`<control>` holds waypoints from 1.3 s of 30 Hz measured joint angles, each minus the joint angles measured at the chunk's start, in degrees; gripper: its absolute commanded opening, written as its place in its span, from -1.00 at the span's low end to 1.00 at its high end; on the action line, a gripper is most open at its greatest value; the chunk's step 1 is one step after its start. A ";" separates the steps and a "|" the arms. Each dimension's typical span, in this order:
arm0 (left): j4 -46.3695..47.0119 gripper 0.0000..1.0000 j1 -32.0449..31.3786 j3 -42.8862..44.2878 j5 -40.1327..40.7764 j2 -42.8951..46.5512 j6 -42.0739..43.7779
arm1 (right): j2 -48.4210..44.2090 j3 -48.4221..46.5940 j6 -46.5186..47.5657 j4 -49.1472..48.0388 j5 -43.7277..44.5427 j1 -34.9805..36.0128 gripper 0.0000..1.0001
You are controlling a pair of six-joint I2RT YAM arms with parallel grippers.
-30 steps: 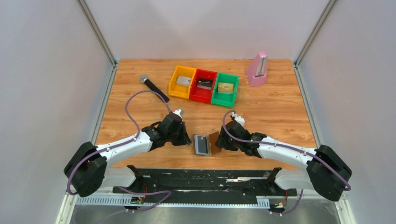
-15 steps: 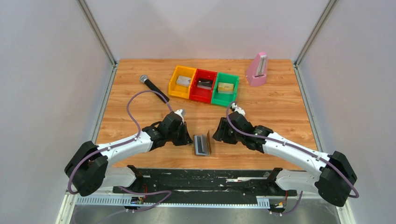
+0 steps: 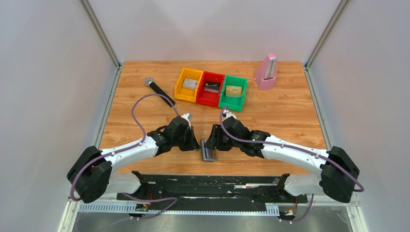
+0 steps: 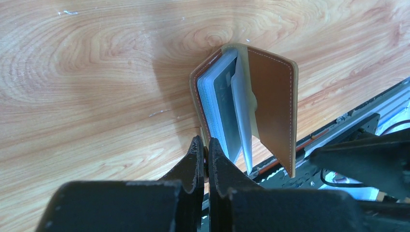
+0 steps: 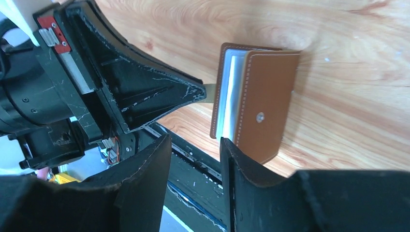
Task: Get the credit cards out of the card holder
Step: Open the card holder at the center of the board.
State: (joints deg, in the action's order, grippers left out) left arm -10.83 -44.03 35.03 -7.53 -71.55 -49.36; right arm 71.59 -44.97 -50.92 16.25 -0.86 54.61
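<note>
The card holder stands near the table's front edge, about half open, with its brown cover and snap facing the right wrist camera. Between the covers show pale blue sleeves, and a dark card shows in one of them. My left gripper is shut on the holder's tan tab at its left edge. My right gripper is above the holder and open. Nothing is between its fingers, and the brown cover is clear of them.
Yellow, red and green bins stand in a row at the back, each holding a small item. A black microphone lies to their left. A pink metronome stands at the back right. The black rail runs just past the table's front edge.
My right gripper has moved up and left over the holder, whose raised right cover stands about half open, and its jaws have narrowed slightly. The left gripper has held still.
</note>
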 measured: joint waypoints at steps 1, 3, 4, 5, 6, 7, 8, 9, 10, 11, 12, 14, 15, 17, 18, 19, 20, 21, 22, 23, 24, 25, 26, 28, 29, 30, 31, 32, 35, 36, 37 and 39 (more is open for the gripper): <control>0.00 -1.00 0.00 0.00 0.00 0.00 -0.02 | 1.14 -0.46 -0.02 -0.26 -0.11 0.68 -0.14; 0.02 -1.00 0.00 0.00 -0.07 0.00 -0.09 | 2.86 -1.20 -0.07 -0.72 -0.07 1.68 -0.14; 0.00 -1.00 0.00 0.00 -0.11 0.00 -0.17 | 3.82 -1.57 -0.17 -0.81 -0.09 2.08 -0.14; 0.02 -1.00 0.00 0.00 -0.13 0.00 -0.20 | 4.46 -1.73 -0.26 -0.92 0.09 2.32 -0.13; 0.00 -1.00 0.00 0.00 -0.13 0.00 -0.22 | 5.20 -1.86 -0.44 -0.92 0.44 2.49 -0.12; 0.02 -1.00 0.00 0.00 -0.15 0.00 -0.24 | 6.03 -1.95 -0.52 -0.92 0.92 2.56 -0.10; 0.02 -1.00 0.00 0.00 -0.15 0.00 -0.24 | 6.75 -1.97 -0.66 -0.92 1.40 2.54 -0.09; 0.02 -1.00 0.00 0.00 -0.15 0.00 -0.26 | 7.43 -1.99 -0.72 -0.83 1.99 2.54 -0.08; 0.02 -1.00 0.00 0.00 -0.17 0.00 -0.28 | 8.15 -2.01 -0.90 -0.66 2.73 2.54 -0.07; 0.02 -1.00 0.00 0.00 -0.17 0.00 -0.33 | 8.87 -2.03 -0.96 -0.44 3.69 2.56 -0.06; 0.02 -1.00 0.00 0.00 -0.15 0.02 -0.37 | 9.33 -2.03 -1.05 -0.15 4.52 2.60 -0.06; 0.00 -1.00 0.00 -0.02 -0.11 0.07 -0.42 | 10.10 -2.05 -1.07 0.85 6.47 2.60 -0.05; 0.00 -1.00 0.00 -0.02 -0.11 0.13 -0.44 | 10.47 -2.10 -1.07 1.25 7.37 2.60 -0.05; 0.00 -1.00 0.00 -0.02 -0.11 0.24 -0.44 | 11.26 -2.36 -1.05 2.10 8.92 2.60 -0.05; 0.00 -1.00 0.00 -0.02 -0.09 0.26 -0.44 | 11.54 -2.45 -1.05 2.38 9.53 2.60 -0.06; 0.00 -1.00 0.00 -0.02 -0.07 0.28 -0.44 | 11.78 -2.51 -1.05 2.86 10.16 2.60 -0.10; 0.00 -1.00 0.00 -0.02 0.02 0.28 -0.44 | 11.93 -2.54 -1.05 3.34 10.75 2.60 -0.15; 0.00 -1.00 0.00 -0.04 0.11 0.28 -0.44 | 12.00 -2.56 -1.05 3.76 11.32 2.60 -0.21; -0.02 -1.00 0.00 -0.04 0.20 0.28 -0.42 | 12.02 -2.64 -1.07 4.42 12.20 2.60 -0.26; -0.04 -1.00 0.00 -0.04 0.35 0.28 -0.39 | 12.02 -2.69 -1.07 4.85 13.03 2.60 -0.28; -0.07 -1.00 0.00 -0.04 0.46 0.28 -0.39 | 12.04 -2.78 -1.07 5.42 13.92 2.60 -0.29; -0.09 -1.00 0.00 -0.04 0.63 0.28 -0.35 | 12.09 -2.80 -1.09 5.97 14.86 2.60 -0.30; -0.11 -1.00 0.00 -0.04 0.79 0.28 -0.28 | 12.20 -2.86 -1.14 6.69 15.85 2.60 -0.30; -0.22 -1.00 0.00 -0.04 1.25 0.24 -0.15 | 12.59 -2.89 -1.33 7.89 17.42 2.60 -0.31; -0.31 -0.98 0.00 -0.04 1.60 0.15 0.00 | 12.72 -2.86 -1.44 8.41 18.01 2.60 -0.33; -0.52 -0.92 0.00 -0.04 1.97 -0.02 0.22 | 12.76 -2.84 -1.57 8.83 18.58 2.60 -0.35; -0.74 -0.89 0.00 -0.04 2.27 -0.24 0.39 | 12.76 -2.78 -1.70 9.11 19.06 2.60 -0.38; -1.05 -0.82 0.00 -0.04 2.64 -0.50 0.70 | 12.76 -2.69 -1.81 9.27 19.45 2.60 -0.40; -2.32 -0.48 0.07 0.20 3.45 -1.62 1.42 | 13.57 -2.58 -2.19 9.44 20.11 2.60 -0.44; -2.62 -0.42 0.15 0.31 3.54 -1.86 1.75 | 13.88 -2.47 -2.23 9.42 20.20 2.60 -0.44; -2.97 -0.32 0.20 0.50 3.54 -2.03 1.84 | 14.19 -2.14 -2.43 9.31 20.26 2.60 -0.45; -3.61 -0.20 0.20 0.87 3.41 -2.12 1.88 | 14.38 -1.42 -2.64 9.33 20.26 2.60 -0.47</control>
State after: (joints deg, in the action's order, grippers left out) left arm -14.44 -43.83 35.90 -4.12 -73.67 -47.48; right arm 85.97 -46.39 -53.56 25.58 19.40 57.21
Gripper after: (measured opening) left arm 0.309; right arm 0.279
